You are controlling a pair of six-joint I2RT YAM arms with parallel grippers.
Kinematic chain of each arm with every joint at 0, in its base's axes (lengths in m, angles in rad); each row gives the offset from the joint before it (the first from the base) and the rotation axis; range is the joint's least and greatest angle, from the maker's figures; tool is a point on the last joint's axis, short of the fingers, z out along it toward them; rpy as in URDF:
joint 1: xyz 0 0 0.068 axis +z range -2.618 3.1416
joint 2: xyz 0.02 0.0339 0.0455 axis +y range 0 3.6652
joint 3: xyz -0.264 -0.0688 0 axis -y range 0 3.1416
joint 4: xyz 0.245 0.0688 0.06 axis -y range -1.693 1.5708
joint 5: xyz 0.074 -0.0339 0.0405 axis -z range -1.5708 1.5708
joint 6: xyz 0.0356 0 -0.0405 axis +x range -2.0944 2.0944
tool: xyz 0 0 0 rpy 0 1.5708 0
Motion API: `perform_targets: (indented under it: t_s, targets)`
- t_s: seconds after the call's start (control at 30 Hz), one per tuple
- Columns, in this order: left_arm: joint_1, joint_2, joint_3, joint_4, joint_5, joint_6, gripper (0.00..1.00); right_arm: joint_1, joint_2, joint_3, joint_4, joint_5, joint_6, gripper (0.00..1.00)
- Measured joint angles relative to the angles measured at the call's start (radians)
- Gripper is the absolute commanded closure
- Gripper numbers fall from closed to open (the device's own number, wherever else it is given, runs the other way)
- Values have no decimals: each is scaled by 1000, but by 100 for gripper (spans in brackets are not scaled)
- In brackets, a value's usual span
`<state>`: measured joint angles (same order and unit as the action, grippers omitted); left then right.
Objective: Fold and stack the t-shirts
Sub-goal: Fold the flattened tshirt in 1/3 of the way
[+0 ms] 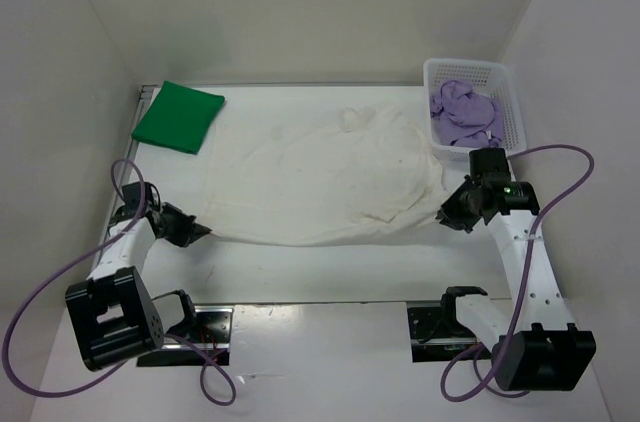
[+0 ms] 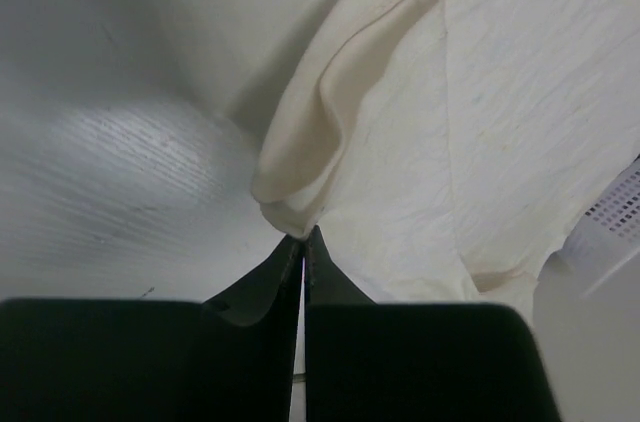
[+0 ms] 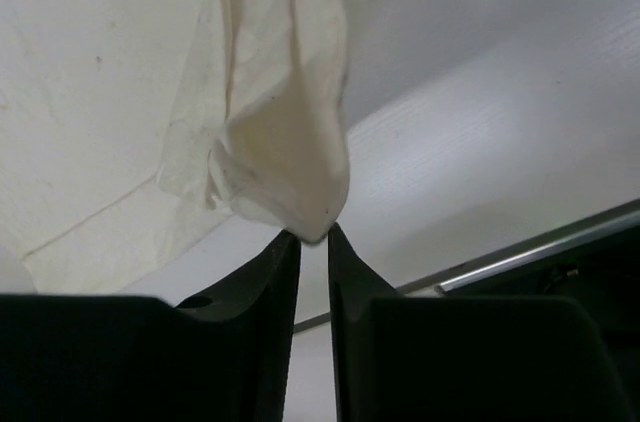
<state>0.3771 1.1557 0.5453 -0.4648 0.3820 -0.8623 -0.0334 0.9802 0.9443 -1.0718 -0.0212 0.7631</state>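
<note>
With my left gripper (image 2: pixel 303 233) pinched on one corner of the white t-shirt (image 1: pixel 330 182) and my right gripper (image 3: pixel 312 231) barely parted at the other, hold unclear, I'd pull that edge taut

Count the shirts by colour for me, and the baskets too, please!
green shirt: 1
white-cream shirt: 1
purple shirt: 1
white basket: 1
Total: 4
</note>
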Motion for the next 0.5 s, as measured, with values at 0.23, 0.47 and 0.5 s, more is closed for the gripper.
perform_targets:
  t_s: [0.23, 0.47, 0.5]
  targets:
    - [0, -18, 29, -85, -8, -6, 25, 0, 3, 25, -77, 7, -35, 54]
    - [-7, -15, 164, -62, -48, 4, 14, 52, 50, 6, -30, -39, -64, 96]
    - [-16, -13, 166, -35, -47, 10, 23, 70, 65, -18, 3, -64, -58, 99]
